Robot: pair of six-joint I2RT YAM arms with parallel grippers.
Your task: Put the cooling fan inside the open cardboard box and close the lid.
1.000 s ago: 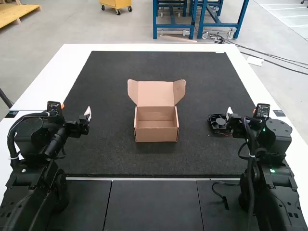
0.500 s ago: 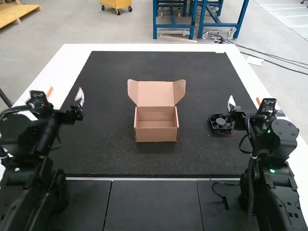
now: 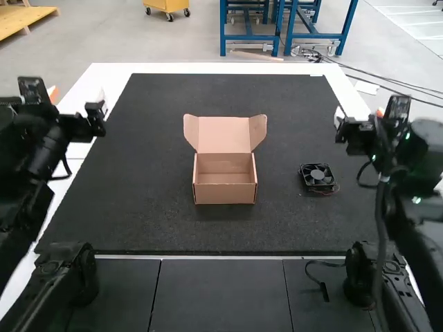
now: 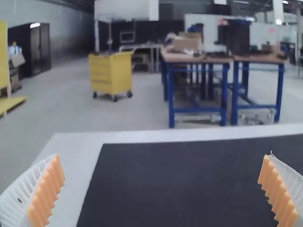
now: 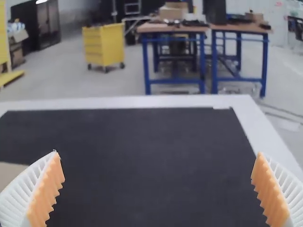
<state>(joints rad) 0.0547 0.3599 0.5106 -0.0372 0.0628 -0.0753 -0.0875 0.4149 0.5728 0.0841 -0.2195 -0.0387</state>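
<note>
Black plastic, square-framed and lying flat: the fan [image 3: 318,177] sits right of centre in the high view, on the dark mat [image 3: 152,207]. It is beside the cardboard box [image 3: 225,177] but well apart from it. I judge it light and stiff in the frame, with thin blades that would suffer if pinched and a short wire trailing at its lower edge. I would take it by two opposite outer edges of the frame, clear of the hub and blades. Lying flat, it offers little height to bite on, so my ribbed pads need to go low.

The box stands in the middle of the frame, open at the top, lid flap upright at its far side.

My right claw [image 3: 344,131] hovers at the right edge, above and beyond the fan. My left claw [image 3: 95,116] hangs at the upper left, over the white table [image 3: 76,90] rim.

The high view lays out fan and box. The wrist views settle the fingers: left claw [image 4: 161,189] and right claw [image 5: 157,189] are both spread wide, grasping nothing. A tan sliver at the right wrist view's lower left may be the box flap.
</note>
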